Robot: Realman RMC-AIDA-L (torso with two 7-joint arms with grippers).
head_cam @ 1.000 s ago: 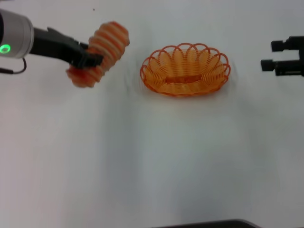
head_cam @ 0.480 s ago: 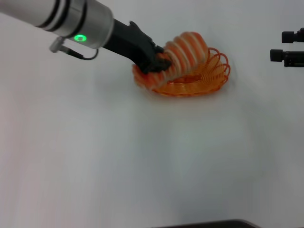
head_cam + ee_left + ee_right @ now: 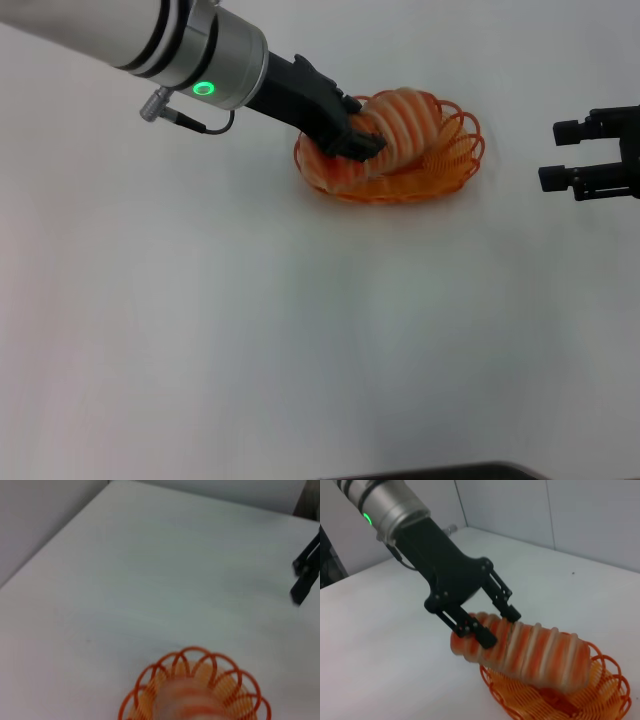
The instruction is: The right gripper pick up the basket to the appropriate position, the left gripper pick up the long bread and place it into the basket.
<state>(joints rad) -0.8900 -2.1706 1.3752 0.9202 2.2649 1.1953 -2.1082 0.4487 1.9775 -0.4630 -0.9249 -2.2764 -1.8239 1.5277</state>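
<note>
Surface (image 3: 300, 350): plain white, matte, flat; fills nearly the whole head view, evenly lit with soft, faint shadows. Its far edge and a corner show in the left wrist view.

Dark strip (image 3: 440, 470): a narrow curved band at the near edge of the head view; what it belongs to cannot be told.

Wall (image 3: 600, 515): pale grey-white panels with thin vertical seams, rising directly behind the surface in the right wrist view.

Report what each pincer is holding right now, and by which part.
The left pincer grips the long bread near one end, across its width, over the basket. The right pincer is open and holds nothing, off to the basket's right.
</note>
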